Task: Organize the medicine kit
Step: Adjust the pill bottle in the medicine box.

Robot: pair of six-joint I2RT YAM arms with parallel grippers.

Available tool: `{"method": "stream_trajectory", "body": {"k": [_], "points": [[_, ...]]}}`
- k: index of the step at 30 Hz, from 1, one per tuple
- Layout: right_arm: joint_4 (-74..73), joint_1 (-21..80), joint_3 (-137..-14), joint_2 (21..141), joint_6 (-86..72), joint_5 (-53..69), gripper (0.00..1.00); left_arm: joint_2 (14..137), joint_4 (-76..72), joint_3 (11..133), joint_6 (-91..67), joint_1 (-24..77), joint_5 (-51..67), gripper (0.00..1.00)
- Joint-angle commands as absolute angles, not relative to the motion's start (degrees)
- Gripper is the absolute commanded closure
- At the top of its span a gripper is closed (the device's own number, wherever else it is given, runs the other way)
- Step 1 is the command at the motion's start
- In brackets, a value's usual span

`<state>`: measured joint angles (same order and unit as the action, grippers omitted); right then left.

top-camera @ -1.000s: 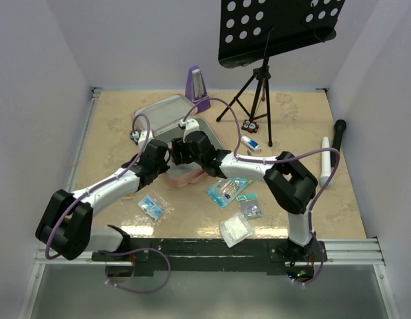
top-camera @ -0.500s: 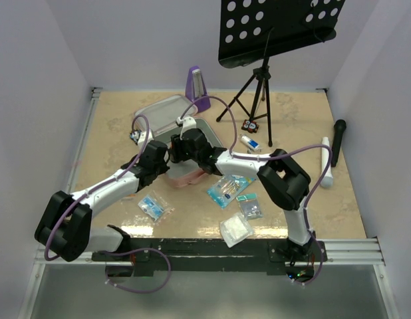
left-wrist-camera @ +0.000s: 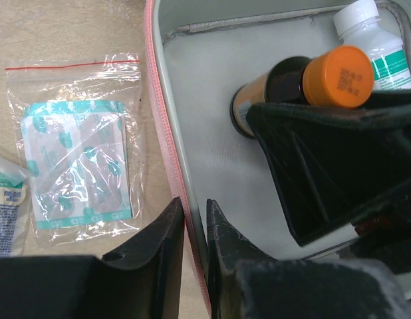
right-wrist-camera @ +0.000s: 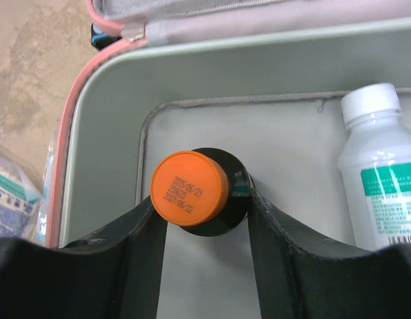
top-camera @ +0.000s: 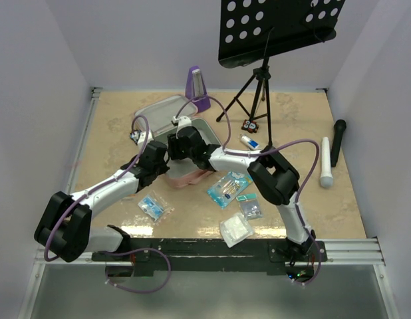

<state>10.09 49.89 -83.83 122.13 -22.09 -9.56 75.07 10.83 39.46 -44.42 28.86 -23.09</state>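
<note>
Vs. one second ago: right elbow swung left, wrist further over pink soft-sided square medicine kit, open on beige table. Right gripper grasps dark orange-capped plastic bottle inside it; left gripper clamps kit's rim.

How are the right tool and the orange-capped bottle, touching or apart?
Touching. Right wrist view: both fingers of the right tool press the bottle on either side, no gap.

A robot test booth: pale walls box in the counter. A metronome left of the music stand, microphone right of it.
</note>
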Motion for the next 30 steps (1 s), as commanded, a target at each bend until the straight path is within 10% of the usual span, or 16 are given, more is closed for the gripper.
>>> {"method": "stream_trajectory", "body": {"k": [1, 11, 28, 30], "points": [[8.2, 48.8, -88.1, 123.9, -21.5, -9.4, 0.57, 74.4, 12.0, 38.2, -44.5, 29.8, -17.6, 1.0], [-12.2, 47.0, -96.9, 122.1, -17.1, -12.5, 1.0, 73.8, 12.7, 38.3, -44.6, 29.7, -18.2, 1.0], [-33.9, 47.0, -112.1, 130.7, -7.8, -14.1, 1.0, 73.4, 12.0, 38.1, -44.8, 29.8, -16.3, 1.0], [-34.1, 47.0, -113.5, 132.2, -8.5, -14.8, 0.83, 73.4, 12.0, 37.9, -44.9, 29.8, -16.2, 1.0]]}}
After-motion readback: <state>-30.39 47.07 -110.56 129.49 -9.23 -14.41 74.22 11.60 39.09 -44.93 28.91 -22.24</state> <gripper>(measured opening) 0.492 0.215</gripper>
